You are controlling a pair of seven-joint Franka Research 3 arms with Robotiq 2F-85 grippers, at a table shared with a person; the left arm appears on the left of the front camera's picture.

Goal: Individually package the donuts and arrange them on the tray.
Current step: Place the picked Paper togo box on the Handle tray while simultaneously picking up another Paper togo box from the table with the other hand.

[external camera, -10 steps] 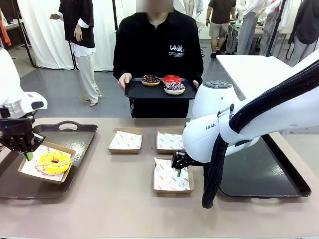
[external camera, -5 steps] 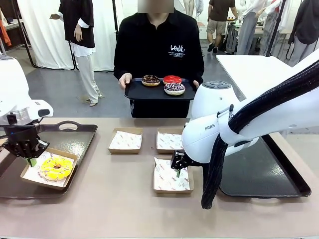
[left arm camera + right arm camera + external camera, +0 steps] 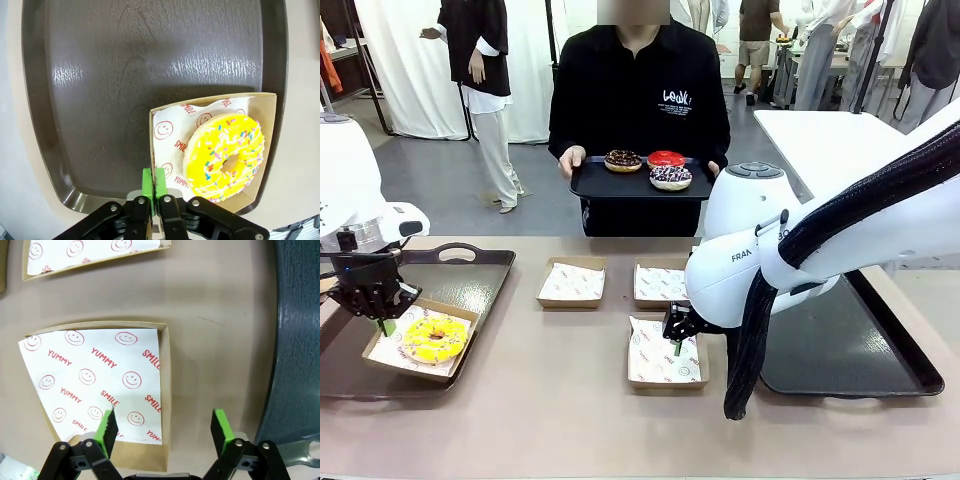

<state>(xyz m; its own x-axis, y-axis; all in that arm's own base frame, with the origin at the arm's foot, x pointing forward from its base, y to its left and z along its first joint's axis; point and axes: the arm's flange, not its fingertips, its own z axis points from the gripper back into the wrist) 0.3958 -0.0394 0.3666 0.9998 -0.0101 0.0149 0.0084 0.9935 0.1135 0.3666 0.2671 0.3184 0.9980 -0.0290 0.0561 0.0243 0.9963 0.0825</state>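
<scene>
The left arm (image 3: 345, 190) and right arm (image 3: 750, 265) are white, the left gripper (image 3: 153, 173) and right gripper (image 3: 164, 416) black with green pads (image 3: 220, 427).

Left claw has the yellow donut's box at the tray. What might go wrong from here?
1. The box, pinched at one wall by the left claw, seems to sit inside the tray near a corner. A snag on release may tug it and slide the yellow donut.
2. The open right claw straddles the empty box wall; closing may snag the paper liner.
</scene>
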